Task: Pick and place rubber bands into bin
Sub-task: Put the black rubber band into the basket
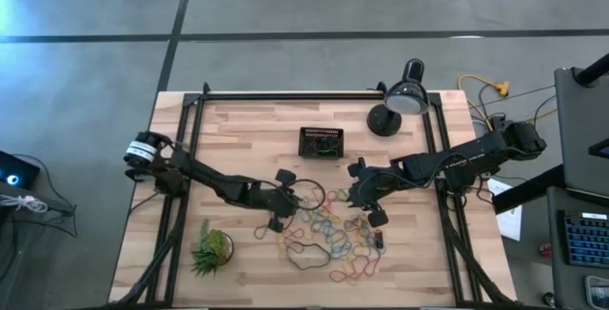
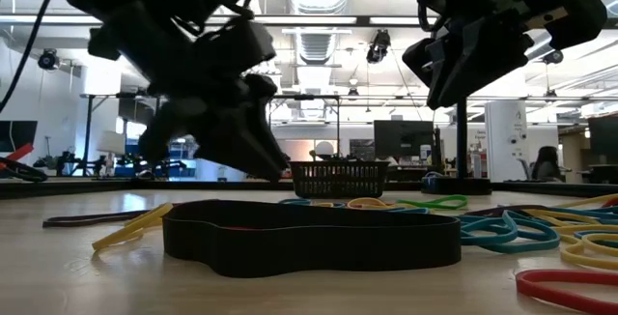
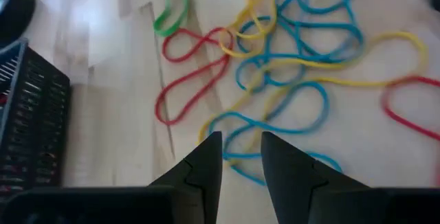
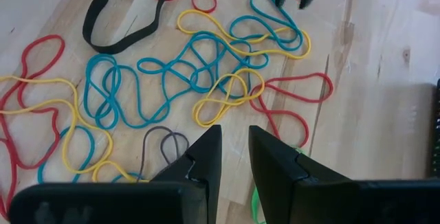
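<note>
Many rubber bands (image 1: 328, 234) in red, blue, yellow, green and black lie loose and tangled on the wooden table, right of its middle toward the near edge. The black slotted bin (image 1: 322, 142) stands beyond them toward the far edge, with some bands inside. My left gripper (image 3: 240, 141) hovers slanting down over the pile's left edge, above a blue band (image 3: 275, 114). It is narrowly open with nothing between its fingers. My right gripper (image 4: 235, 135) hangs above the pile's right part, over yellow and red loops (image 4: 227, 97). It too is narrowly open and holds nothing.
A black desk lamp (image 1: 400, 106) stands at the far right and a spiky green plant (image 1: 211, 250) at the near left. A red band lies nearest the front edge. Bare wood lies left of the bin and pile.
</note>
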